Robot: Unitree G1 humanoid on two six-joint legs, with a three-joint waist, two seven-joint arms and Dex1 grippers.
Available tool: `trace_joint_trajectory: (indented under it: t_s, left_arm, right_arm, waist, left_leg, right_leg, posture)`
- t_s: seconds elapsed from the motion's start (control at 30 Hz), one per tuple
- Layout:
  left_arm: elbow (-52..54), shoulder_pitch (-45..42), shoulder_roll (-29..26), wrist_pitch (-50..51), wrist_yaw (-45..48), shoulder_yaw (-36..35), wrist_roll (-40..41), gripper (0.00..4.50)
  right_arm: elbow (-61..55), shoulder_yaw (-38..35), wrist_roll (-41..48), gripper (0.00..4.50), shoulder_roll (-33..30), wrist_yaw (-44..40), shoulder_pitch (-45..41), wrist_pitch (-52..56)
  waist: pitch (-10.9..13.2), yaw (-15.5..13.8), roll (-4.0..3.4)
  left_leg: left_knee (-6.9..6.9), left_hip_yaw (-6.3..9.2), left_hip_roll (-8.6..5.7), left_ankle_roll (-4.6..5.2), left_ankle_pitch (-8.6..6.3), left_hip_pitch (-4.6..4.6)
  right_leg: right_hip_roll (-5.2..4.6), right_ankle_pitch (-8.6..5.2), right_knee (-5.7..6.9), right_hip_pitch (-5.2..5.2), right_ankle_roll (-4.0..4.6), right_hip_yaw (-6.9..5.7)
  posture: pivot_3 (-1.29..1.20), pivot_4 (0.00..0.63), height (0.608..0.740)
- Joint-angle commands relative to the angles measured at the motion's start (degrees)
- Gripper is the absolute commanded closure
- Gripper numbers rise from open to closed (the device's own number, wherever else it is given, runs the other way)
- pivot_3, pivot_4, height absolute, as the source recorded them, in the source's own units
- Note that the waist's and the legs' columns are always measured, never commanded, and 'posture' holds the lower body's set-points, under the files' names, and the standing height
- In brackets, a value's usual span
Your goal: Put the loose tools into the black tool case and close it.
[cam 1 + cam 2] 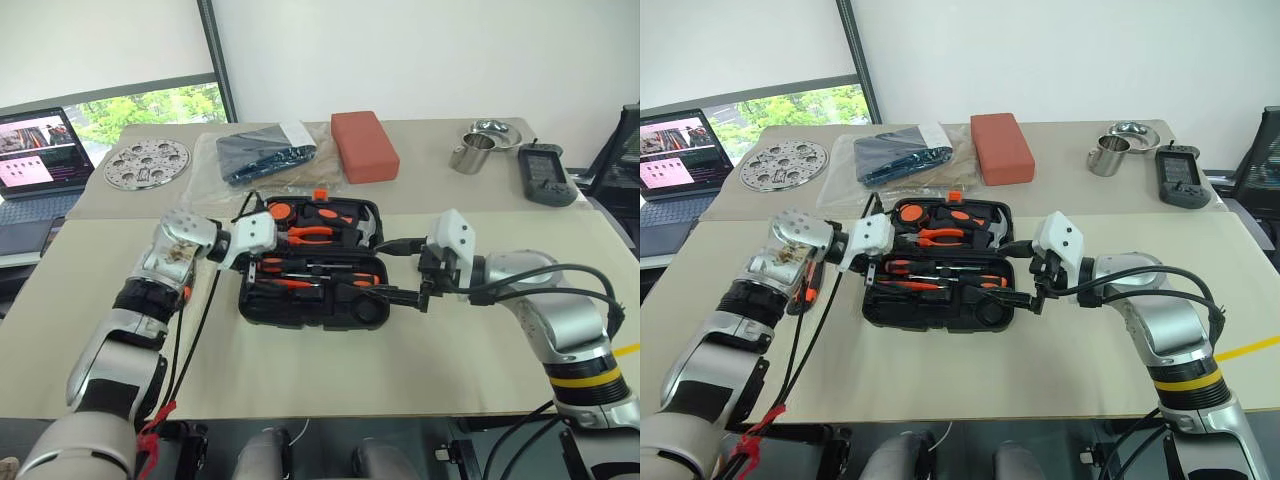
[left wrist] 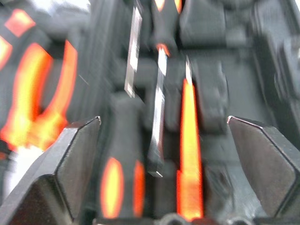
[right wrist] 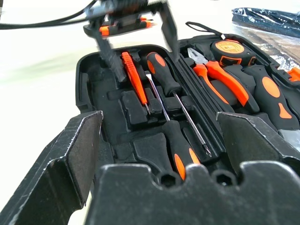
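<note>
The black tool case (image 1: 312, 265) lies open on the bench (image 1: 330, 370), just in front of the red block (image 1: 364, 146), and only some of the tools are slotted in: two screwdrivers (image 3: 176, 93) and the slim orange tester (image 3: 134, 77) sit in the near half, pliers (image 3: 220, 79) in the lid half. So I'd say the loading step isn't done, with more still loose on the table left of the case, and closing comes after, which needs a hand under the lid's far edge to swing it over, then a press on the orange latch (image 1: 320, 194). Left hand (image 1: 268, 238) hovers over the case's left end, fingers spread wide, holding nothing. Right hand (image 1: 425, 290) sits at the case's right end, also spread and empty.
</note>
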State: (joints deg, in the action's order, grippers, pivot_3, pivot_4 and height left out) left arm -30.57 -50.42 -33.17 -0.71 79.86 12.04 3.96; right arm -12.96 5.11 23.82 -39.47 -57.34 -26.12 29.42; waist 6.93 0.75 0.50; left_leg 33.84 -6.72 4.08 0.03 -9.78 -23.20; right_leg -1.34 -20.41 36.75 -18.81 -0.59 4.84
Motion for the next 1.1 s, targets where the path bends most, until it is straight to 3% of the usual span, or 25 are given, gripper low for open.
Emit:
trace_joint_trajectory:
  t_s: [0.03, 0.07, 0.17, 0.33, 0.5, 0.73, 1.1]
  left_arm:
    - [9.0, 0.3, -0.8, 7.9, 0.3, -4.6, 6.8, 0.03]
    - [10.3, 1.0, -0.8, 9.4, -0.4, -5.2, 7.6, 0.03]
    - [10.9, 3.6, 0.1, 9.1, -6.0, -5.6, 5.6, 0.77]
    - [11.5, 9.5, 3.4, 8.5, -17.5, -5.9, 2.4, 2.7]
    - [19.5, 18.1, 8.7, 16.8, -30.3, -8.1, 3.0, 4.45]
    - [26.7, 24.7, 8.1, 22.8, -35.7, -6.3, 1.4, 4.45]
    - [28.0, 28.7, 4.6, 20.3, -36.8, -0.9, -3.9, 4.45]
  right_arm:
    - [-1.4, -1.5, 0.7, 0.0, 0.0, -0.2, -0.2, -1.1]
    - [-1.3, -1.4, 0.7, 0.0, 0.1, -0.2, -0.2, -1.1]
    - [-1.1, -1.1, 0.6, 0.0, 0.5, -0.2, -0.3, -1.3]
    - [-0.6, -0.7, 0.2, 0.0, 1.1, -0.3, -0.6, -1.7]
    - [-0.9, -0.9, 0.2, 0.0, 1.3, 0.0, 0.1, -2.0]
    - [-1.2, -0.7, 0.2, 0.0, 1.5, 0.1, 0.6, -2.0]
    - [-0.7, -0.2, -0.1, 0.0, 2.2, 0.1, 0.7, -2.7]
  waist:
    - [0.0, 0.0, -0.01]
    - [0.0, 0.0, -0.02]
    - [-0.1, 0.1, -0.14]
    - [-0.1, 0.0, -0.15]
    - [-0.1, -0.1, -0.16]
    - [-0.1, 0.0, -0.16]
    - [-0.1, 0.0, -0.16]
  left_leg:
    - [0.0, 0.0, 0.0, -0.01, 0.01, 0.02]
    - [0.0, 0.0, 0.01, -0.02, 0.01, 0.02]
    - [0.03, 0.0, 0.01, -0.02, 0.01, 0.1]
    - [0.05, 0.04, 0.02, -0.02, 0.01, 0.12]
    - [0.1, 0.05, 0.09, -0.01, 0.01, 0.08]
    - [0.07, 0.06, 0.06, -0.03, 0.02, 0.14]
    - [0.01, 0.06, -0.01, -0.03, 0.01, 0.39]
  right_leg:
    - [0.0, 0.0, 0.01, 0.01, 0.0, 0.0]
    - [0.0, 0.0, 0.02, 0.01, 0.0, 0.0]
    - [0.0, -0.01, 0.02, 0.08, -0.01, 0.01]
    - [0.02, -0.01, 0.01, 0.14, -0.01, 0.04]
    - [-0.02, 0.0, 0.03, 0.17, -0.02, 0.05]
    - [0.0, -0.01, 0.01, 0.23, -0.02, 0.06]
    - [-0.03, -0.01, -0.06, 0.46, -0.01, 0.14]
  posture:
    - [0.0, 0.15, 0.74]
    - [0.0, 0.15, 0.74]
    - [0.0, 0.15, 0.74]
    - [0.0, 0.15, 0.74]
    - [0.0, 0.15, 0.74]
    - [0.0, 0.15, 0.74]
    - [0.0, 0.15, 0.74]
